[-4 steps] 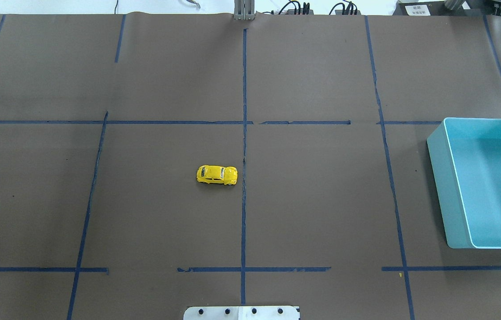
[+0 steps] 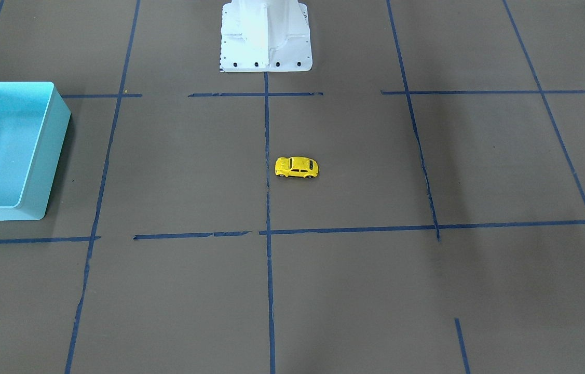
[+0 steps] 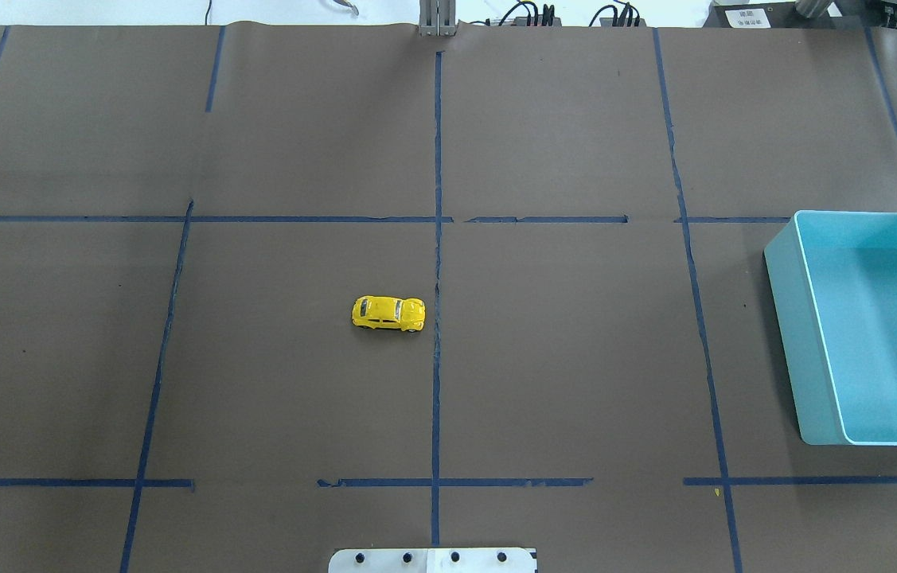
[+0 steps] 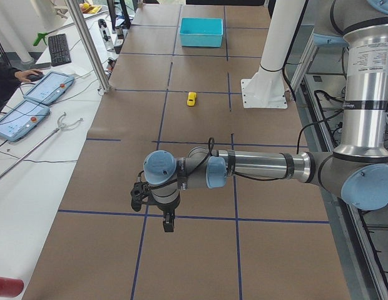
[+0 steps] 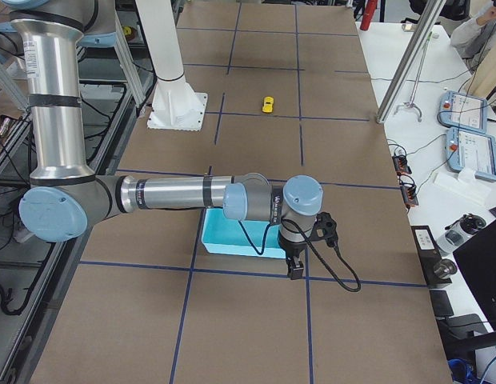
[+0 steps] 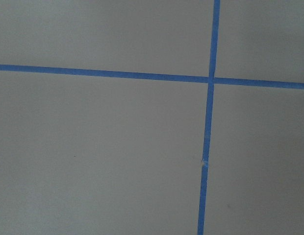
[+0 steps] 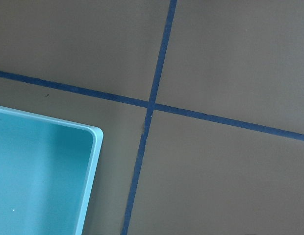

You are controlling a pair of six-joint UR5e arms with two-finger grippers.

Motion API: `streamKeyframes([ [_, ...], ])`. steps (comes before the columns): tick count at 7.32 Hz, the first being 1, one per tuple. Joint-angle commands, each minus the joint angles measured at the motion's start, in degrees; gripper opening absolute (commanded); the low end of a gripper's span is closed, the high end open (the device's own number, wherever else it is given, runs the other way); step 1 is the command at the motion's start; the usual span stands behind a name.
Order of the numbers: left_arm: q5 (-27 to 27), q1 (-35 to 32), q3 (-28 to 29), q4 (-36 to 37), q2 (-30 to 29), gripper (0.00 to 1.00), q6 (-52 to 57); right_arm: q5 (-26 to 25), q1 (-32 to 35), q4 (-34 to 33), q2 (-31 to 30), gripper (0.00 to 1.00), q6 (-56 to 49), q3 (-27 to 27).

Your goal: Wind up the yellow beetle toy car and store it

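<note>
Yellow beetle toy car (image 3: 388,313): to be gripped at 12 and 6 o'clock flanks. Left claw (image 4: 168,222), right claw (image 5: 297,270): both empty; open or closed state cannot be told.

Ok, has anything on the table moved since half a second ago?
Nothing visibly changed. In the overhead view the yellow toy car sits on its wheels in the same spot near the table's middle, untouched, and the turquoise bin stays at the right edge. No arm shows in that view either time.
</note>
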Motion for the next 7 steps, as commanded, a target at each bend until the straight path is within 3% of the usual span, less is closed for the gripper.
streamKeyframes([
  [1, 0.0, 0.0, 0.0, 0.0, 0.1, 1.00, 0.0, 0.0, 0.0, 0.0, 0.0, 1.00, 0.0, 0.0],
  [7, 1.0, 0.0, 0.0, 0.0, 0.0, 1.00, 0.0, 0.0, 0.0, 0.0, 0.0, 1.00, 0.0, 0.0],
])
